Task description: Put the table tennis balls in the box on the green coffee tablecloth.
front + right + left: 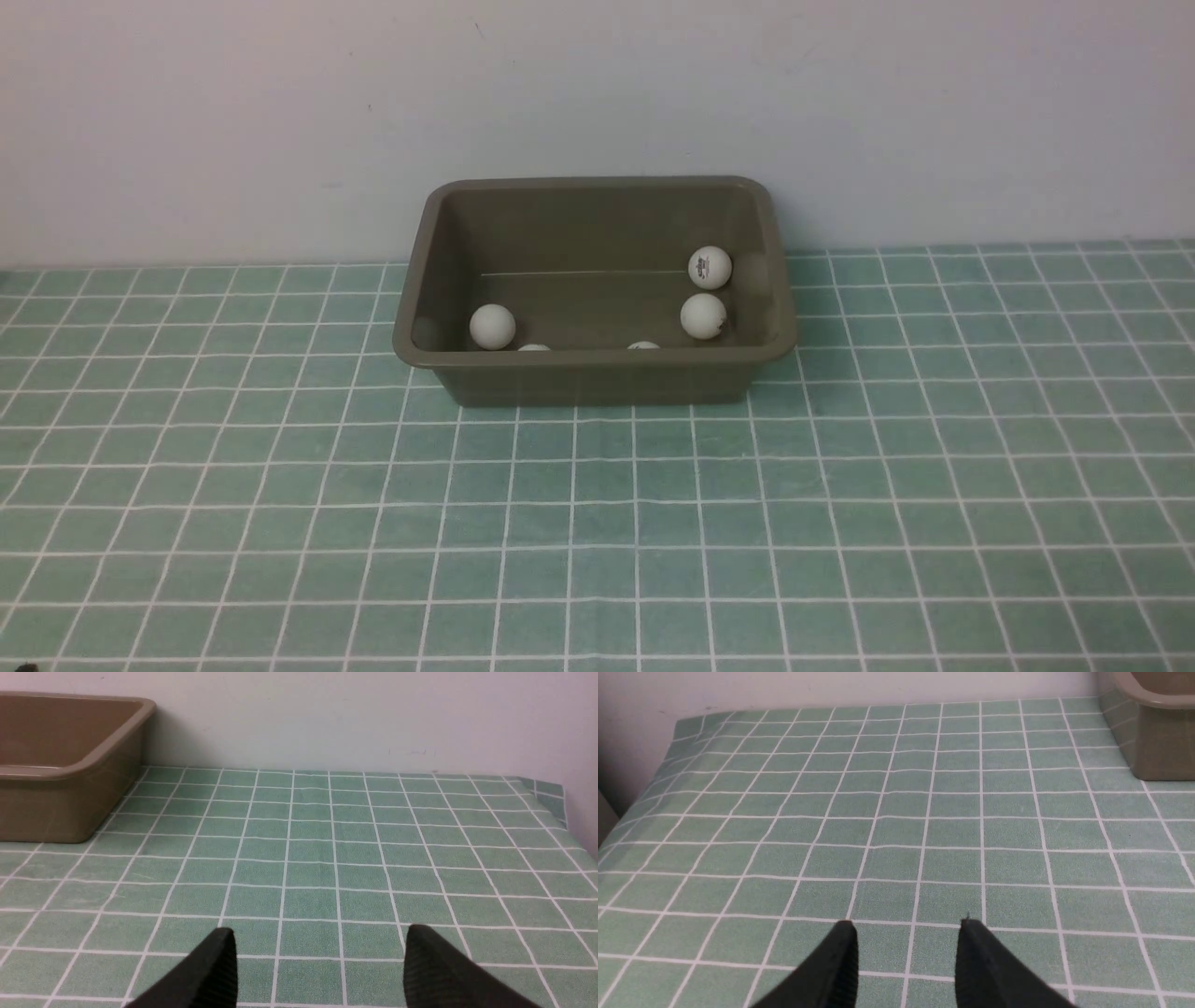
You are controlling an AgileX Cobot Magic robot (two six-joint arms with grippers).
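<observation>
And there they are, the table tennis balls [492,327], small, white, matte and round, down inside the box [597,378], an olive-brown plastic tub with rounded corners, a rolled rim and sloping walls! Five can be made out. Over at the box's right end, two lie close together: the farther one shows dark printing on its face, the nearer one carries a small dark mark near its edge. Across at the box's left end sits another, its visible side plain white. And look low along the box's near wall: two more just peep over the rim, only their tops showing, the right-hand one with a trace of dark print.

Under the box spreads the green coffee tablecloth [597,523], teal-green with a grid of thin white lines, reaching out to both sides of it. Behind the box, a pale wall [597,84]. The left fingers [908,926] stand open, well apart from the box; the right fingers [322,931], open too, the cloth visible between them!
</observation>
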